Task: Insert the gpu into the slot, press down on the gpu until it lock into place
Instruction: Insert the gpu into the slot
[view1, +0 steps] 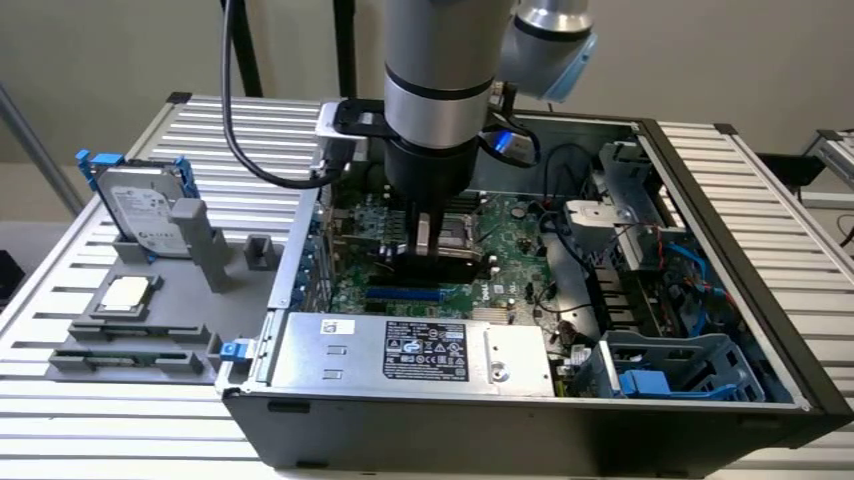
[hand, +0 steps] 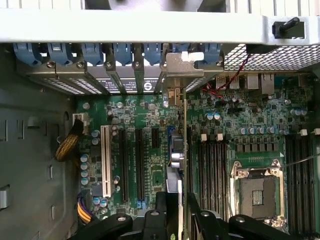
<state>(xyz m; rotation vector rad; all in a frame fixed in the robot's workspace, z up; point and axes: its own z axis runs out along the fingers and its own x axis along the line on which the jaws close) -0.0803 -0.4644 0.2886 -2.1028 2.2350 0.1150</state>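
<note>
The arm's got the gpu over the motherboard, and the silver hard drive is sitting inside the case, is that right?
Not quite. The exterior view shows the hard drive outside the case, standing in a grey stand on the table, on that view's left. The gripper does hold the gpu over the motherboard.

Open-topped case (view1: 534, 440), power supply (view1: 414, 350) walling the near side, drive cage (view1: 667, 370) and cables (view1: 577, 290) crowding the exterior view's right, low board room either side of the upright gpu (hand: 176, 150).
</note>
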